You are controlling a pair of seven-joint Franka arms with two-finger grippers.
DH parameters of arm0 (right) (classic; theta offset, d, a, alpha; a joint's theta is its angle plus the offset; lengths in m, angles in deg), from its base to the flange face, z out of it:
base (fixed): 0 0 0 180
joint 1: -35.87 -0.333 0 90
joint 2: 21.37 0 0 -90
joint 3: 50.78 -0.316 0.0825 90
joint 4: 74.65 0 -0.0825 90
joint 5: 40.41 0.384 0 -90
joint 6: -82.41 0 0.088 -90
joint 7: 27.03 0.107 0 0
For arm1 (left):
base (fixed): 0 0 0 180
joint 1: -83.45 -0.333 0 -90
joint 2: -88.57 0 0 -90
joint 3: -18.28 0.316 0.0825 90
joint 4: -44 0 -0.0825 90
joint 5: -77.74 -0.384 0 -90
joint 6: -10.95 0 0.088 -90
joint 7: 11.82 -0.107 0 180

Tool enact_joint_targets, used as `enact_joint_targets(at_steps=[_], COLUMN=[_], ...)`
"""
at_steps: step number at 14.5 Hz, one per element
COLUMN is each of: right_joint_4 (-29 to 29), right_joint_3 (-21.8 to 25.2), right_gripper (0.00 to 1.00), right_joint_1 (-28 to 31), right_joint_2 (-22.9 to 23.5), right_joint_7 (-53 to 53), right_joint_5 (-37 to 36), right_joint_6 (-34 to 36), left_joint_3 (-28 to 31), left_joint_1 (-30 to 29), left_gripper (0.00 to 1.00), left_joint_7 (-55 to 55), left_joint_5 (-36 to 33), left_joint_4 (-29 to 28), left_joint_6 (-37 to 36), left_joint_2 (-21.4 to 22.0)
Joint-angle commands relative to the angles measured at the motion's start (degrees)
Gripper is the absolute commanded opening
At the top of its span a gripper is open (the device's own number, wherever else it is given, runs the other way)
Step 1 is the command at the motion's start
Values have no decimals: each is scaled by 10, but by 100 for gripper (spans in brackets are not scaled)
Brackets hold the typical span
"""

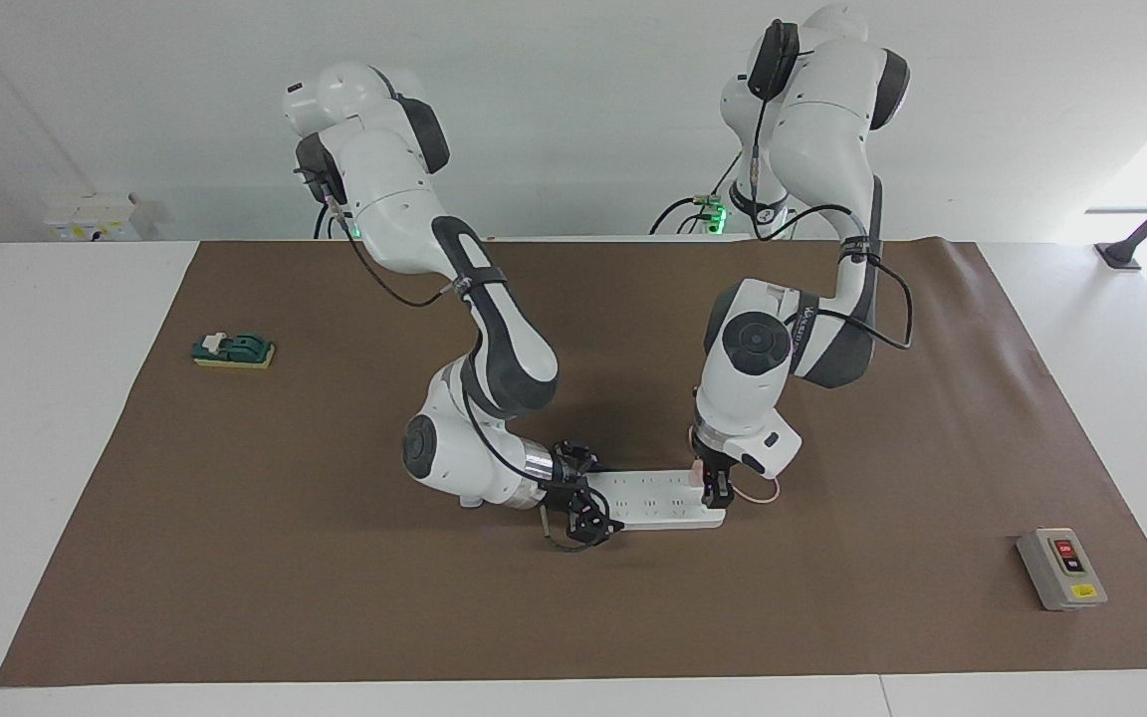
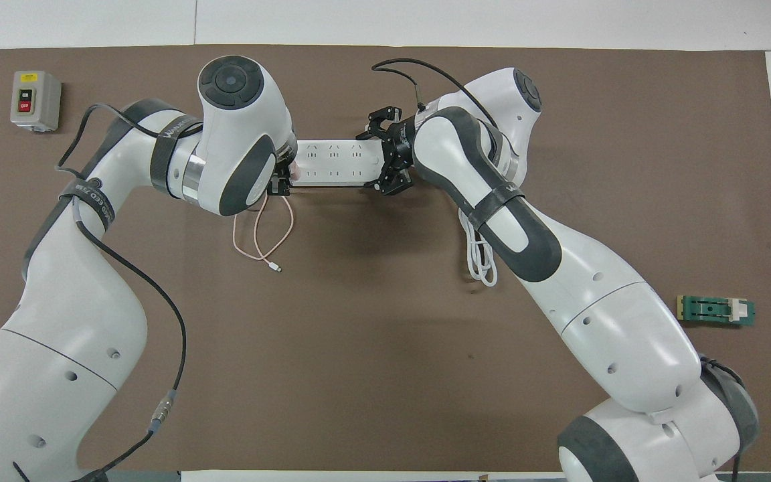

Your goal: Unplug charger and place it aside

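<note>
Facing view: left gripper [image 1: 711, 484] down on the power strip's [image 1: 655, 500] end toward the left arm, fingers around the pink charger [image 1: 699, 471] plugged there; a firm clench, can't tell. Right gripper [image 1: 585, 510] clamps the strip's other end.

Overhead view: charger [image 2: 295, 173] mostly hidden; its pink cable [image 2: 262, 233] loops nearer the robots.

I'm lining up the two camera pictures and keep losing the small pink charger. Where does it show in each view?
Facing view: the charger sits on the power strip, at its end toward the left arm, right at the left pincer.
Overhead view: the charger peeks out beside the left arm's wrist, its pink cable looping toward the robots.
Shared landmark: the grey switch box, toward the left arm's end.
</note>
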Motion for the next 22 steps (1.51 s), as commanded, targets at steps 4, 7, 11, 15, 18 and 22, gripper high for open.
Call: enact_joint_targets(at_steps=[4,7,11,15,18,22], right_joint_4=[6,6,6,6,6,6], right_joint_3=[-4,-4,-5,-4,-5,-4], right_gripper=[36,36,36,36,36,36], right_joint_1=[-1,-1,0,0,0,0], right_joint_2=[8,8,8,8,8,8], right_joint_7=[-33,-33,-34,-34,-34,-34], right_joint_5=[6,6,5,2,3,3], right_joint_6=[-37,-37,-37,-37,-37,-37], left_joint_3=[-4,-4,-3,-3,-3,-2], left_joint_1=[-1,-1,-1,-1,-2,-1], left_gripper=[0,0,0,0,0,0], left_joint_7=[42,38,36,36,36,36], left_joint_5=[-12,-13,-14,-18,-18,-27], left_joint_4=[13,14,15,15,15,16], left_joint_6=[25,25,22,21,21,19], left_joint_2=[-13,-13,-13,-13,-12,-11])
